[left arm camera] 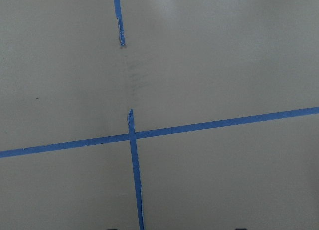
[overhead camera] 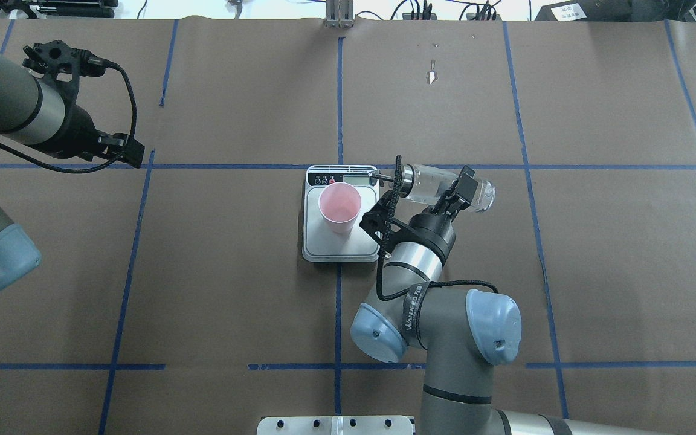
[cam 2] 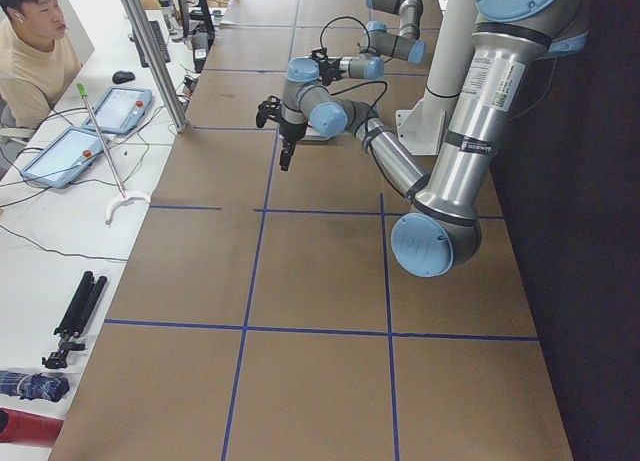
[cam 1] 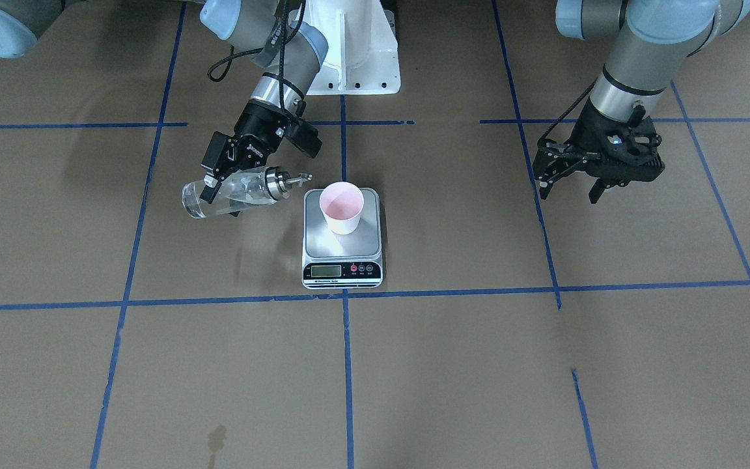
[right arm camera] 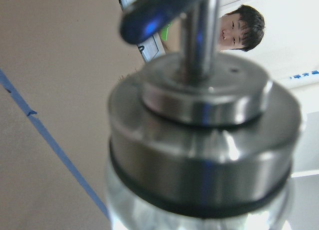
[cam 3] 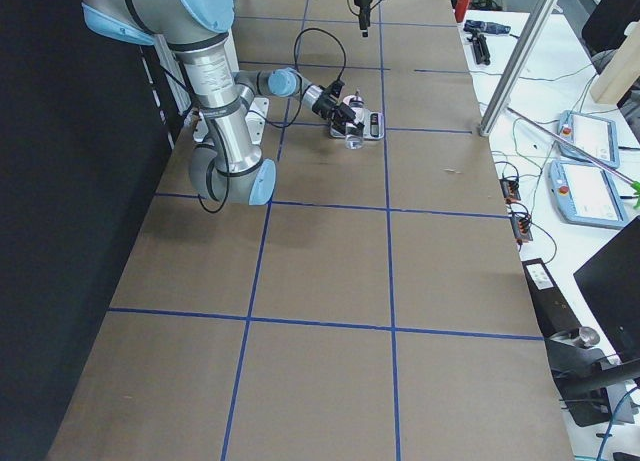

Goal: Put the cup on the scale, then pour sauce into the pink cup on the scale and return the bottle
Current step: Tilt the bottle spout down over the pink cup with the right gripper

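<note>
Paper, brown, matte and faintly creased, covers the table (cam 1: 414,378). Blue tape (cam 1: 347,365) rules it into large squares, and one dark stain (cam 1: 217,438) marks the near edge in the front-facing view.

Next comes the one scale (cam 1: 341,246), flat and square with rounded corners. Its black front strip (cam 1: 342,269), with a grey LCD and three small round buttons, faces that camera. The brushed steel platform behind the strip gleams. One cup (cam 1: 342,208) stands upright near the middle of the platform. It is tapered, whitish outside and pale pink inside, and narrower than the steel around it.

Just beside the scale, towards the robot's right, the one bottle (cam 1: 248,187) hangs in the air, lying nearly on its side. It is a clear glass cylinder. The sauce (cam 1: 252,193) within is as colourless as the glass, and its level cannot be told. The cap (cam 1: 278,183) is shiny metal with a black sealing ring and a thin spout that points towards the cup. The spout tip is by the scale's edge, apart from the cup's rim.

There are two pincers. The right pincer (cam 1: 222,198) is clamped across the glass body near the bottle's base, with one black finger on either side. The left pincer (cam 1: 569,194) hovers well apart on the other side, over bare paper, its fingers spread wide with nothing between them.

Farthest back stands the robot's white base (cam 1: 355,58).
</note>
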Available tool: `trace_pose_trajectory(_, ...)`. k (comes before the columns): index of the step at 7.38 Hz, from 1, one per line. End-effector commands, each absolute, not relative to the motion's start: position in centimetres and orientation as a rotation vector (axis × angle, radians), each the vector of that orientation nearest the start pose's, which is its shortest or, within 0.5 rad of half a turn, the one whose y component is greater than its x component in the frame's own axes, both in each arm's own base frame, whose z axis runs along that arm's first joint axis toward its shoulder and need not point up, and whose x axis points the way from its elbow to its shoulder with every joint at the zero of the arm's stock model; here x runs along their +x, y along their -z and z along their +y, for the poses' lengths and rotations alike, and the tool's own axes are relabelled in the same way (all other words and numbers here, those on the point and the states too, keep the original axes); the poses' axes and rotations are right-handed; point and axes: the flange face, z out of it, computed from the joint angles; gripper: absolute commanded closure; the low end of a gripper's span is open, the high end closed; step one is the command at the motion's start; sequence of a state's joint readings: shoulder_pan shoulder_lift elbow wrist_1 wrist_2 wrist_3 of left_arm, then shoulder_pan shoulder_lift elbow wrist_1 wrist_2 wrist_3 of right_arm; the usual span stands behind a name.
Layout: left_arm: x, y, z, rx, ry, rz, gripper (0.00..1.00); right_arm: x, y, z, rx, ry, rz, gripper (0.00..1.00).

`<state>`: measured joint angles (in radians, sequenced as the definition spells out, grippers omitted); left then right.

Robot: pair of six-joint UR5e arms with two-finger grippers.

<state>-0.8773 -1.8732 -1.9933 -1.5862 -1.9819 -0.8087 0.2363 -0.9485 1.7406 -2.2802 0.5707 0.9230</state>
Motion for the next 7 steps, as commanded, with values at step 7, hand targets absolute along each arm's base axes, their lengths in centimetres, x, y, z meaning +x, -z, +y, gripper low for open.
trace_pose_trajectory(7,28.22,-30.21,-48.53,0.267,-0.037,0.796,0.16,-55.73,-27.02,-36.03,0.887,0.445,0.565,1.0)
